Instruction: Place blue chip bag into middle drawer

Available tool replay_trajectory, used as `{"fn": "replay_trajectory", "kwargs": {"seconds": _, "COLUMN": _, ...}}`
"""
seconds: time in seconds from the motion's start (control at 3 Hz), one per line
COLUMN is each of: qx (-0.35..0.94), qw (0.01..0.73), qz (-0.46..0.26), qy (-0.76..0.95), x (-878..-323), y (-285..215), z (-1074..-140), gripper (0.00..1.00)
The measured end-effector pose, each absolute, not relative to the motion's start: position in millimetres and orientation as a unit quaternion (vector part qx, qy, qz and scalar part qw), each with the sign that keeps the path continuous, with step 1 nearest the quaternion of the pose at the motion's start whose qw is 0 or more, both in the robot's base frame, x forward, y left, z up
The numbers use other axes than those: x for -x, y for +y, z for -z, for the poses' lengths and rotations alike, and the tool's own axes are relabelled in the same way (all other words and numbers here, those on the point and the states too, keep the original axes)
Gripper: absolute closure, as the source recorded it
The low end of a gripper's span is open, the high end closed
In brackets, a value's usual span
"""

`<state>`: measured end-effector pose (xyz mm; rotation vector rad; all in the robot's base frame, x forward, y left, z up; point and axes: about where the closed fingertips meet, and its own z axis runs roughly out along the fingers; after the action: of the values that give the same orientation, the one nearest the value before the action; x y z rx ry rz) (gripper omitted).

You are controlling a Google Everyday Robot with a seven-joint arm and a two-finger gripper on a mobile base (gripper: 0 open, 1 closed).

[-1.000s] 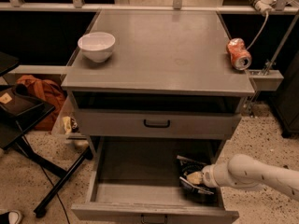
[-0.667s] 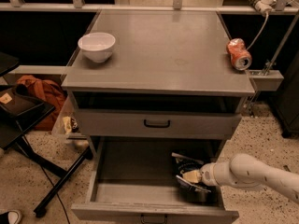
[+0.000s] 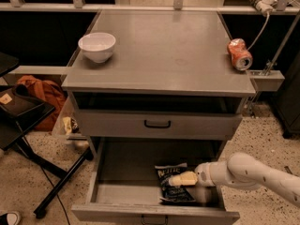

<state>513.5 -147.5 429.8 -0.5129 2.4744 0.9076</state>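
One worry: gripper, lower middle, is touching the blue chip bag in the middle drawer; grip unclear, so retreating risks dragging it.

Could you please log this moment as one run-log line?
gripper: inside middle drawer, at blue chip bag | bag: in drawer, right side

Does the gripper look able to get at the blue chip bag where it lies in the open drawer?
Probably yes. The middle drawer is pulled out, the blue chip bag lies on its floor toward the right, and the gripper sits right over the bag, nothing between.
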Motion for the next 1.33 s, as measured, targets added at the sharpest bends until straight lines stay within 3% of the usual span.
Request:
{"fn": "replay_trajectory", "kwargs": {"seconds": 0.67, "qx": 0.189, "qw": 0.222, "qz": -0.342, "qy": 0.893, "x": -514.5, "y": -155.2, "z": -434.1, "gripper": 0.00}}
{"fn": "replay_trajectory", "kwargs": {"seconds": 1.33, "qx": 0.182, "qw": 0.214, "qz": -0.330, "qy": 0.901, "x": -520.9, "y": -244.4, "z": -496.6, "gripper": 0.00}}
